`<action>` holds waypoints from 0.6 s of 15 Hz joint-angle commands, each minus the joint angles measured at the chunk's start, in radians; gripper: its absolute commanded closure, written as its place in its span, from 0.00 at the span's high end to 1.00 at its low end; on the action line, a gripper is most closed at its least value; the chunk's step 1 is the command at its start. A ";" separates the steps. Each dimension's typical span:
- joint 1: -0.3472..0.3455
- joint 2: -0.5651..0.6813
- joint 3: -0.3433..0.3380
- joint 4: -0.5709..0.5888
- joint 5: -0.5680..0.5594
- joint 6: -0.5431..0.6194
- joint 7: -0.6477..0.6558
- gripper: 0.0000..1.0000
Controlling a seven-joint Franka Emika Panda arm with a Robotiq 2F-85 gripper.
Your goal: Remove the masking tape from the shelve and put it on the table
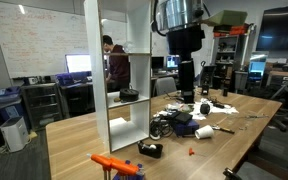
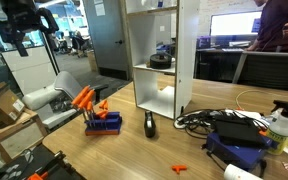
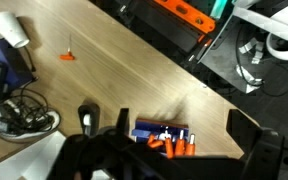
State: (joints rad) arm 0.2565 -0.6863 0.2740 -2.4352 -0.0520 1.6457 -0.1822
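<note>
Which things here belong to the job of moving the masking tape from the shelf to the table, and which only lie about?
For the job: masking tape, white shelf, wooden table.
Lying about: blue holder with orange handles, black cables, small orange piece.

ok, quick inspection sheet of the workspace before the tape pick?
Surface: table, light wood, cluttered near the shelving.
Job's things: masking tape sits in a compartment of the shelve, not gripped.
Clutter: blue block with orange tools; black item; small orange piece.
Grippers: gripper looks open and empty, above the table, away from the tape.
Cables: tangled bundle on the table beside the shelve's foot.
Surroundings: person behind the shelve; whiteboard; desks with monitors.
</note>
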 commanded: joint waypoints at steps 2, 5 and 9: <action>0.014 -0.018 0.028 -0.006 -0.089 0.191 0.100 1.00; -0.009 0.000 0.018 -0.010 -0.080 0.333 0.190 1.00; -0.072 0.033 0.006 -0.054 -0.102 0.559 0.276 1.00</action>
State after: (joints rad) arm 0.2281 -0.6796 0.2922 -2.4650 -0.1162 2.0602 0.0330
